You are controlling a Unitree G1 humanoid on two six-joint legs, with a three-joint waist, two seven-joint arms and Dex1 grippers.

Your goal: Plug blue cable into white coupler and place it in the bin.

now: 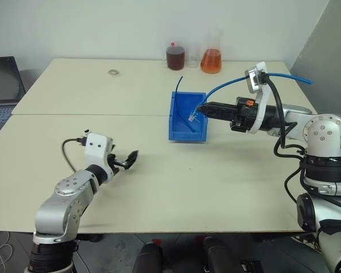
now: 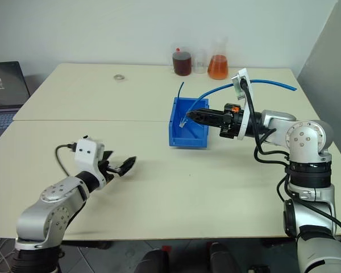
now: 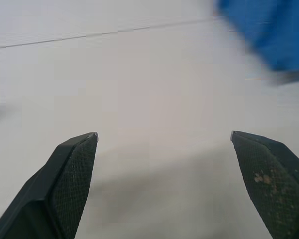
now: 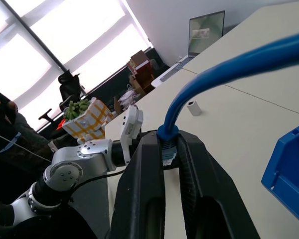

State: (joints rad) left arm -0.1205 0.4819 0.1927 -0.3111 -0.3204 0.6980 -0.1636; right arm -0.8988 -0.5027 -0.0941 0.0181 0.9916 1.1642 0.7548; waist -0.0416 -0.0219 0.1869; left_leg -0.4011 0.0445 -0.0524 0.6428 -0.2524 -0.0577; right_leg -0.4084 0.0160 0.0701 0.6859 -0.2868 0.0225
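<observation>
**Cable end hovering over the bin, drop still to come**

The right tool (image 1: 200, 108) is clenched on the thin, flexible light-blue cable (image 1: 227, 84), pinching it just behind its plug. The cord arcs up from the black fingers and trails off over the arm toward the far right edge of the pale surface (image 1: 216, 182). The tool points across at the bright blue rectangular plastic bin (image 1: 184, 132), its tips above the bin's right wall, and a small pale piece hangs from the cable end inside the open top (image 1: 191, 116). That is the cable's own clear plastic plug, with no coupler attached to it.

The left tool (image 1: 131, 157) is moving fast over the surface, well apart from the bin, its jaws spread wide and released, nothing between them.

Judging from this, the plugging is not done yet: what remains is picking up the coupler, plugging the cable into it and placing the joined cable in the bin.

No brand, label or writing is readable anywhere.
</observation>
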